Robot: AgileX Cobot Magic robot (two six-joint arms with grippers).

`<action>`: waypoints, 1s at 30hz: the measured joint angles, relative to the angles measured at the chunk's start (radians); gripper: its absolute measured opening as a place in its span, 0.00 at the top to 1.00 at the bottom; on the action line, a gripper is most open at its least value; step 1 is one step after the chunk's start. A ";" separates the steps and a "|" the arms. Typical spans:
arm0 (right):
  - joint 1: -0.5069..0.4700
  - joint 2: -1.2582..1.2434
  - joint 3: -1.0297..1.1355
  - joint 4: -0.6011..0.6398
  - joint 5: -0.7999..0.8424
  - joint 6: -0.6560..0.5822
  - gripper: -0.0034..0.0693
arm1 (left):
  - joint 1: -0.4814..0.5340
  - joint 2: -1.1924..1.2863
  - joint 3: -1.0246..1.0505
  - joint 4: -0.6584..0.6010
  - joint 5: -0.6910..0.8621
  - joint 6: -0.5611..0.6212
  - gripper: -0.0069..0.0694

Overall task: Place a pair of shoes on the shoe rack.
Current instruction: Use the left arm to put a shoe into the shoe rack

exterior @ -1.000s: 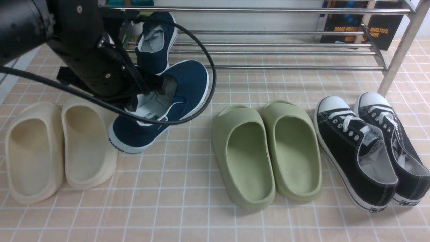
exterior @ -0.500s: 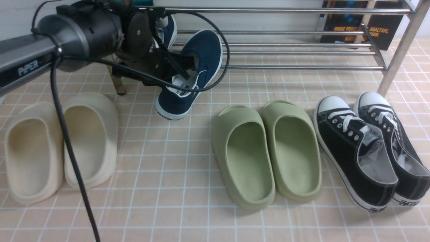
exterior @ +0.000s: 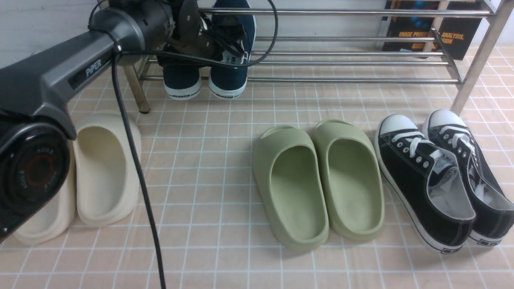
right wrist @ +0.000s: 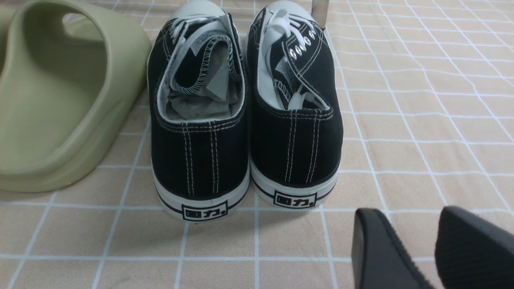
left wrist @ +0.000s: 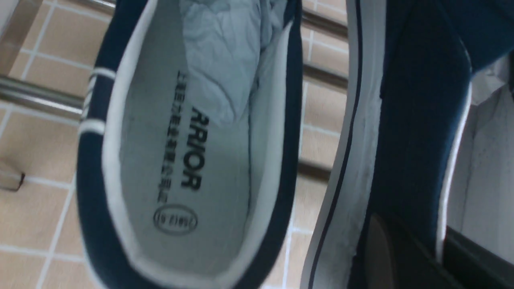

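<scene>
Here, the two navy shoes, one point(exterior: 182, 80) and the other point(exterior: 227, 80), stand side by side at the left end of the shoe rack point(exterior: 341, 79), on its lower bars, with their white heels jutting over the front bar. The left pincer point(left wrist: 417, 245) is clenched on the side wall of the right-hand shoe. The right pincer point(right wrist: 413, 224) hangs released, low over the floor point(exterior: 209, 224), just behind the heels of the black sneakers point(right wrist: 245, 132), beside the green slides point(exterior: 317, 180).
</scene>
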 joint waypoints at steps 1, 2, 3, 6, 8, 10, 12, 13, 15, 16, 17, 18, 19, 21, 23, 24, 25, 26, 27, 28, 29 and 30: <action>0.000 0.000 0.000 0.000 0.000 0.000 0.63 | 0.000 0.007 -0.004 0.011 -0.005 -0.010 0.86; 0.000 0.000 0.000 0.000 0.000 0.000 0.63 | 0.000 0.014 -0.008 0.024 -0.007 -0.022 0.86; 0.000 0.000 0.000 0.000 0.000 0.000 0.63 | 0.000 0.021 -0.009 0.045 -0.011 -0.038 0.85; 0.000 0.000 0.000 0.000 0.000 0.000 0.63 | 0.000 0.031 -0.010 0.096 -0.022 -0.085 0.82; 0.000 0.000 0.000 0.000 0.000 0.000 0.63 | 0.000 0.036 -0.012 0.128 -0.043 -0.124 0.76; 0.000 0.000 0.000 0.000 0.000 0.000 0.63 | 0.000 0.036 -0.016 0.166 -0.062 -0.155 0.70; 0.000 0.000 0.000 0.000 0.000 0.000 0.63 | 0.000 0.035 -0.019 0.189 -0.077 -0.175 0.62; 0.000 0.000 0.000 0.000 0.000 0.000 0.63 | 0.000 0.032 -0.020 0.196 -0.077 -0.179 0.58; 0.000 0.000 0.000 0.000 0.000 0.000 0.63 | 0.000 0.019 -0.020 0.199 -0.059 -0.180 0.50; 0.000 0.000 0.000 0.000 0.000 0.000 0.63 | 0.000 0.013 -0.020 0.199 -0.045 -0.178 0.49; 0.000 0.000 0.000 0.000 0.000 0.000 0.63 | 0.000 0.000 -0.020 0.200 -0.020 -0.168 0.48; 0.000 0.000 0.000 0.000 0.000 0.000 0.63 | -0.001 -0.019 -0.020 0.200 0.009 -0.152 0.47; 0.000 0.000 0.000 0.000 0.000 0.000 0.63 | -0.001 -0.037 -0.020 0.200 0.036 -0.133 0.47; 0.000 0.000 0.000 0.000 0.000 0.000 0.63 | -0.001 -0.076 -0.025 0.200 0.098 -0.079 0.48; 0.000 0.000 0.000 0.000 0.000 0.000 0.63 | -0.001 -0.142 -0.030 0.203 0.215 0.041 0.53; 0.000 0.000 0.000 0.000 0.000 0.000 0.63 | -0.001 -0.162 -0.031 0.201 0.263 0.088 0.56; 0.000 0.000 0.000 0.000 0.000 0.000 0.63 | -0.001 -0.172 -0.031 0.200 0.301 0.117 0.59; 0.000 0.000 0.000 0.000 0.000 0.000 0.63 | -0.001 -0.188 -0.031 0.186 0.348 0.180 0.63; 0.000 0.000 0.000 0.000 0.000 0.000 0.63 | -0.001 -0.195 -0.030 0.170 0.383 0.225 0.67; 0.000 0.000 0.000 0.000 0.000 0.000 0.63 | -0.001 -0.201 -0.023 0.145 0.417 0.284 0.71; 0.000 0.000 0.000 0.000 0.000 0.000 0.63 | -0.001 -0.203 -0.006 0.108 0.445 0.337 0.77; 0.000 0.000 0.000 0.000 0.000 0.000 0.63 | -0.001 -0.203 0.016 0.068 0.452 0.381 0.82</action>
